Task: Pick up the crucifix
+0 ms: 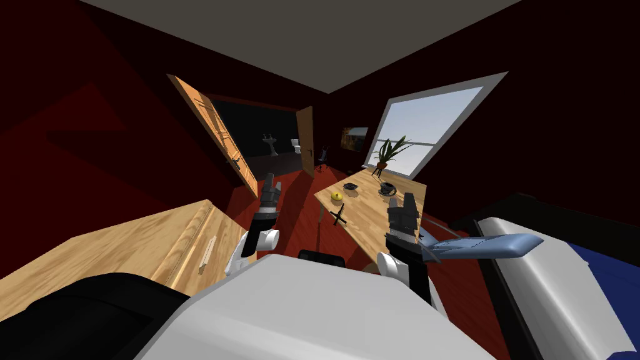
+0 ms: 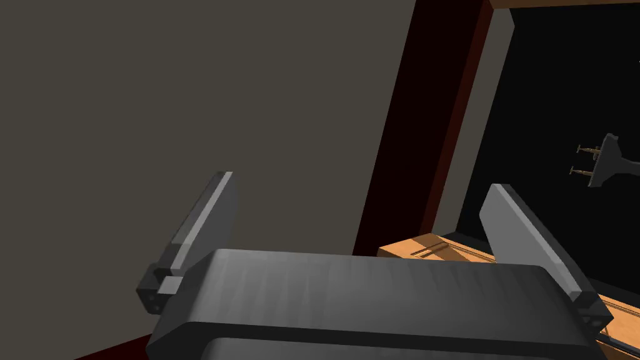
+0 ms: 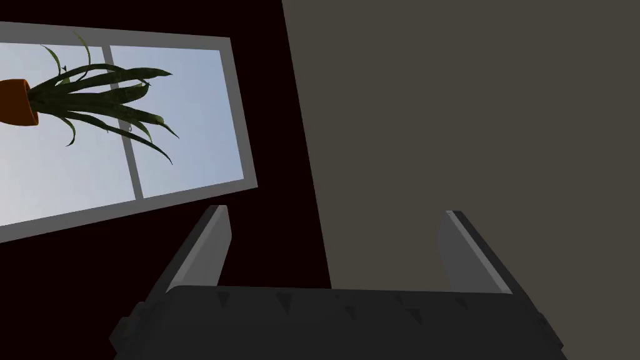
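surfaces and finish
grained wood is shown on table [image 1: 369, 220] and door [image 1: 215, 134]; the crucifix [image 1: 338, 216] is rendered matt black

The crucifix [image 1: 338, 216] lies near the near left corner of the table [image 1: 369, 219], right at the edge. A yellow fruit [image 1: 336, 196] sits just beyond it, and a dark bowl [image 1: 350, 187] and a cup [image 1: 387, 187] stand farther back. The right gripper [image 1: 404, 200], fingers spread, is above the table's near right part, with open tabletop between it and the crucifix. A blue-grey object [image 1: 481, 245] crowds that arm's right side. The left gripper [image 1: 270, 181], fingers apart, stands over the red floor [image 1: 294, 206] between the wooden cabinet [image 1: 125, 250] and the table.
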